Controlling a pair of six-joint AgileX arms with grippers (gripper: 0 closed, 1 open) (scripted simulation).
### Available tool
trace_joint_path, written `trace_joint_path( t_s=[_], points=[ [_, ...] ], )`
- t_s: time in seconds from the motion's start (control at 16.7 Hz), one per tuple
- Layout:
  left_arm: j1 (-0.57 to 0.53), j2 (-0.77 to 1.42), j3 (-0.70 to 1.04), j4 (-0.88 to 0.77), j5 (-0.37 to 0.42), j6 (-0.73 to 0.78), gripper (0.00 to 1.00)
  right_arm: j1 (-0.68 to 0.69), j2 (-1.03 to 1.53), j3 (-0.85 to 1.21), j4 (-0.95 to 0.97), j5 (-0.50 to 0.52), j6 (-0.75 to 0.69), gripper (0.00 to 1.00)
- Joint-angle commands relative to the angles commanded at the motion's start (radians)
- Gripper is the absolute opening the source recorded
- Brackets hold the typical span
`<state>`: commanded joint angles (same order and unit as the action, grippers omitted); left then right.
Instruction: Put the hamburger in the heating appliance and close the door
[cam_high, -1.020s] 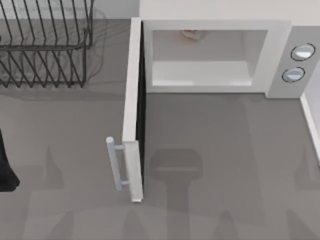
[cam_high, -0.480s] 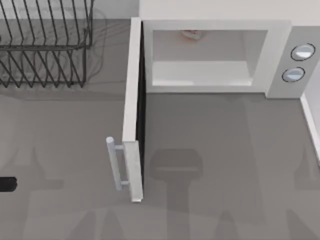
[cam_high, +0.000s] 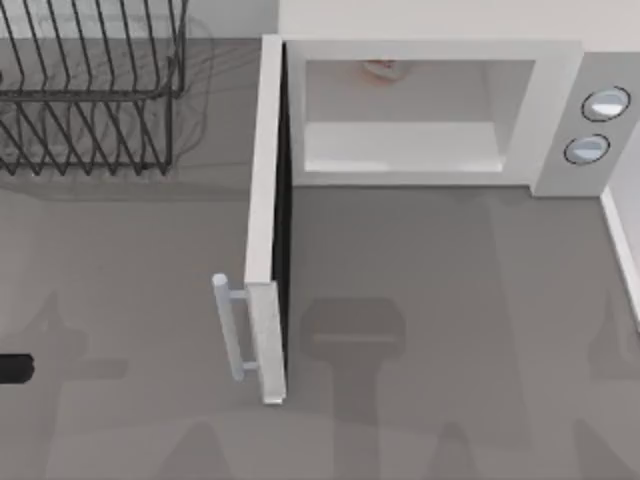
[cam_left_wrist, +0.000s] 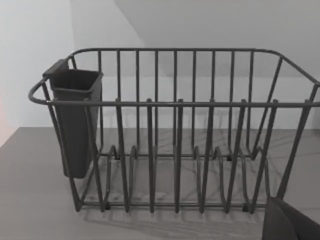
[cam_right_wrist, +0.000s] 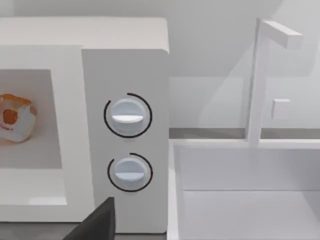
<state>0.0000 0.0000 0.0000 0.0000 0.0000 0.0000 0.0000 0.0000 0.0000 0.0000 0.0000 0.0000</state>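
Top view: the white microwave (cam_high: 430, 110) stands at the far side of the grey bench (cam_high: 450, 330), its cavity open to the front. The hamburger (cam_high: 381, 68) lies inside the cavity, at the back and toward the left. The door (cam_high: 266, 220) is swung fully out, edge-on and reaching toward the near side of the bench, its dark inner face turned to the right and its pale bar handle (cam_high: 228, 327) on the left face near the free end. Two round knobs (cam_high: 596, 124) sit one above the other on the grey side panel at the right. A dark wire dish rack (cam_high: 90, 85) stands well to the left of the microwave, with a dark cutlery cup (cam_left_wrist: 75, 120) hung at one end. A dark part of the left arm (cam_high: 15, 368) shows at the left edge of the bench; how far either claw is open cannot be told. Right wrist view: a white sink basin (cam_right_wrist: 245, 190) adjoins the microwave beside the knob panel
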Motion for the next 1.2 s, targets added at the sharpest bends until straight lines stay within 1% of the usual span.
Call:
trace_joint_path(
  t_s=[0.24, 0.3, 0.42, 0.66, 0.84, 1.2],
  points=[
    [0.003, 0.003, -0.001, 0.003, 0.003, 0.000, 0.00, 0.000, 0.000, 0.000, 0.000, 0.000, 0.000, 1.00],
    [0.016, 0.016, -0.005, 0.016, 0.016, 0.001, 0.00, 0.000, 0.000, 0.000, 0.000, 0.000, 0.000, 1.00],
    [0.071, 0.064, -0.016, 0.071, 0.072, 0.002, 0.00, 0.000, 0.000, 0.000, 0.000, 0.000, 0.000, 1.00],
    [0.214, 0.158, -0.039, 0.197, 0.215, 0.002, 0.00, 0.000, 0.000, 0.000, 0.000, 0.000, 0.000, 1.00],
    [0.292, 0.218, -0.053, 0.271, 0.293, 0.004, 0.00, 0.000, 0.000, 0.000, 0.000, 0.000, 0.000, 1.00],
    [0.300, 0.218, -0.046, 0.265, 0.300, 0.004, 0.00, 0.000, 0.000, 0.000, 0.000, 0.000, 0.000, 1.00]
  ],
)
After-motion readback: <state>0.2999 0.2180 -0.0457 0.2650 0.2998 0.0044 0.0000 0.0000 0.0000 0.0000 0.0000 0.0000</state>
